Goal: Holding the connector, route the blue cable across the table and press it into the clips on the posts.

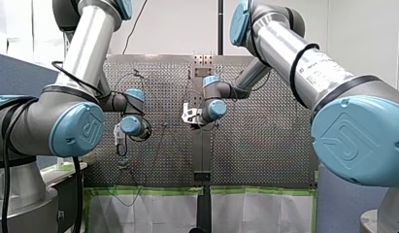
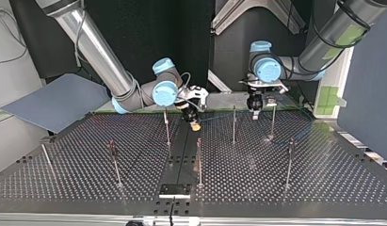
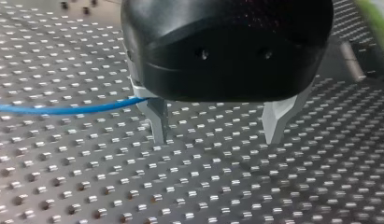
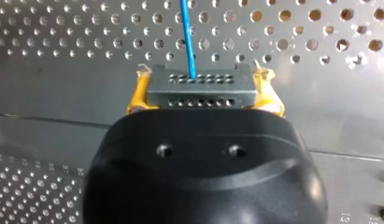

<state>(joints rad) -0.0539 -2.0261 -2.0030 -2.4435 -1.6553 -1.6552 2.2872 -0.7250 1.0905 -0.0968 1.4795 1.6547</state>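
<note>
At the near edge of the perforated desk point(image 2: 323, 188), as seen in the top view, a small dark plate point(image 2: 174, 190) is fixed on the middle seam. Just behind it a row of thin upright near posts point(image 2: 199, 162) is spread across the desk. A second row, the far posts point(image 2: 234, 125), is set farther back. The clips on the posts are too small to be made out.

Among the far posts, near the middle seam, my right gripper point(image 2: 195, 123) is held low over the desk. In the right wrist view, the grey connector point(image 4: 199, 91) is pinched between this gripper's point(image 4: 204, 93) yellow pads point(image 4: 138, 95). The blue cable point(image 4: 187, 37) is seen leaving the connector's upper face and running straight away over the perforated surface.

In the top view the cable point(image 2: 221, 117) is stretched above the desk from the connector toward the view's right, where my left gripper point(image 2: 255, 113) is pointed downward at the far edge. In the left wrist view this gripper's point(image 3: 217, 135) metal fingers point(image 3: 157, 121) are spread wide above the desk. The cable point(image 3: 63, 109) is brought up to the outer side of one finger. Whether it is touched there cannot be told.
</note>
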